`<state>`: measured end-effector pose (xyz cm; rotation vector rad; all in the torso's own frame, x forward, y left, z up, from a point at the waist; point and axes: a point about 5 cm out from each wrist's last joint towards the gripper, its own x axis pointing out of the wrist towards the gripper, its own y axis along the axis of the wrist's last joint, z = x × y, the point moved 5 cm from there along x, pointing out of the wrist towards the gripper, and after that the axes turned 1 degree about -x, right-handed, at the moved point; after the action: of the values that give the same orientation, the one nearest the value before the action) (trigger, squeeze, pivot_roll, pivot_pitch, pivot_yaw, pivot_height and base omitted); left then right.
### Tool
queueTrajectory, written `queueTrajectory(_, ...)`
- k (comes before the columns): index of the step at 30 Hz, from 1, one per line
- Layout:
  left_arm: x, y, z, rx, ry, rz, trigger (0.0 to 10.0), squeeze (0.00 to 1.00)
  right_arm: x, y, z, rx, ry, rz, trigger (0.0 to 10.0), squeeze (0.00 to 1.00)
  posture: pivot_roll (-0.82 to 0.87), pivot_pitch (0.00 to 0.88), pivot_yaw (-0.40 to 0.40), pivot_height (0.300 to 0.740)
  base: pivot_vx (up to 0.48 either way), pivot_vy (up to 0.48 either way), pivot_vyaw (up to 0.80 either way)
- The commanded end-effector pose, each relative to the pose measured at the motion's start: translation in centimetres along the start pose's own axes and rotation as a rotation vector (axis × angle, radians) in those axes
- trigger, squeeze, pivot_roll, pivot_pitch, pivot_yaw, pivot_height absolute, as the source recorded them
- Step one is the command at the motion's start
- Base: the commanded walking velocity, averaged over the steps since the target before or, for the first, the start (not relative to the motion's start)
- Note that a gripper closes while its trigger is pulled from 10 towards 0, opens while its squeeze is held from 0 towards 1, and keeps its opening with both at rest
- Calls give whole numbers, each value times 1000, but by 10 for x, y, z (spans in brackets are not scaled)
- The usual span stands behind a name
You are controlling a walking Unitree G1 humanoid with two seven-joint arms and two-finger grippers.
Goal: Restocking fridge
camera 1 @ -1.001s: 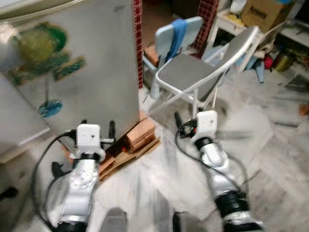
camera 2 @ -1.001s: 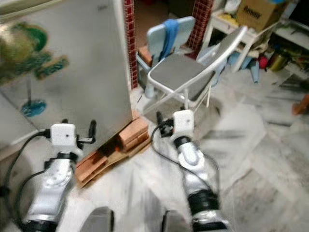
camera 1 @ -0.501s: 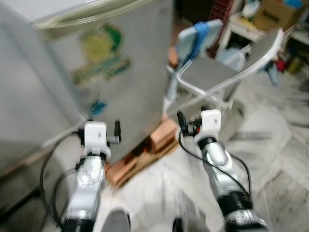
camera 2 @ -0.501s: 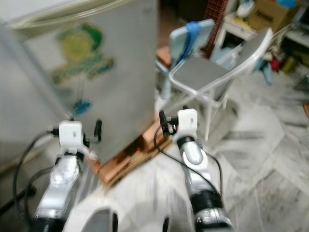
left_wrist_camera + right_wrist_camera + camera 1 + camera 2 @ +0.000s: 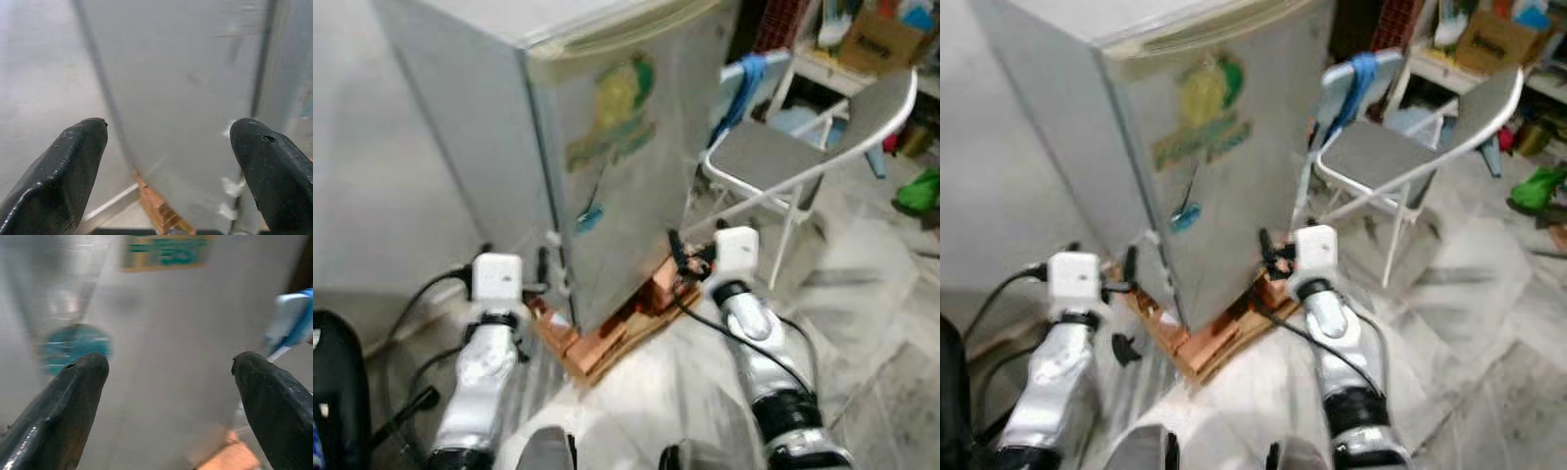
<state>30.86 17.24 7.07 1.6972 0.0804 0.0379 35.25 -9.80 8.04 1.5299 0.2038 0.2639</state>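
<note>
The left eye view is blurred as a grey fridge is seen from above at an angle, shut, with a yellow and green sticker on the face turned towards the robot and a pale strip along its top edge. At far left a dark object sits at the frame's edge, beside a plain pale wall. Next comes the left gripper, held out low before the fridge's near corner; in the left wrist view its two black fingers are spread wide with nothing between them, pointing at the grey side of the fridge. The fridge is raised on bricks and wooden boards. The right gripper is held just before the stickered face near the bricks; in the right wrist view its fingers are likewise spread wide and empty, aimed at the sticker. Further right a grey folding chair stands close by the fridge, with a blue cloth draped behind it, a cardboard box on a shelf and a green object on the marble floor. No handle can be made out and no goods are held. If the door is to be opened, the blur is best allowed to settle and the door edge found, with the chair kept clear of the swing.
</note>
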Motion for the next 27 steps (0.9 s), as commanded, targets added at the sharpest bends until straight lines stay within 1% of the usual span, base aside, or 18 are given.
queueTrajectory(1, 0, 12, 14, -35, -37, 35, 10000, 0, -3, 2, 15, -23, -27, 2, 10000, 0, 120, 55, -10, 740, 0, 0, 0)
queueTrajectory(4, 3, 15, 16, -32, -36, 39, 10000, 0, -3, 3, 15, -42, -21, 1, 10000, 0, 120, 58, -13, 740, 0, 0, 0)
queueTrajectory(7, 2, 7, 8, -33, -7, 16, 10000, 0, -5, 4, 16, -54, -17, 2, 10000, 0, 114, 61, -18, 740, 0, 0, 0)
queueTrajectory(10, 0, 9, 7, -48, -10, 16, 10000, 0, -12, 2, 17, -48, 0, -7, 10000, 0, 114, 69, -24, 740, 0, 0, 0)
queueTrajectory(15, -4, 6, 8, -39, -18, 6, 10000, 0, -26, -6, 19, -61, 8, -30, 10000, 0, 107, 75, -25, 740, 0, 446, -776)
queueTrajectory(18, -5, 5, 8, -39, -20, 2, 10000, 0, -27, -7, 20, -61, 7, -34, 10000, 0, 104, 76, -25, 740, 0, 436, -677)
queueTrajectory(21, -6, 3, 11, -36, -27, -7, 10000, 0, -26, -6, 21, -64, 4, -35, 10000, 0, 103, 77, -25, 740, 0, 0, 0)
queueTrajectory(27, -6, 1, 13, -37, -29, -22, 10000, 0, -26, -4, 20, -81, 25, -34, 10000, 0, 105, 80, -27, 740, 0, 454, 0)
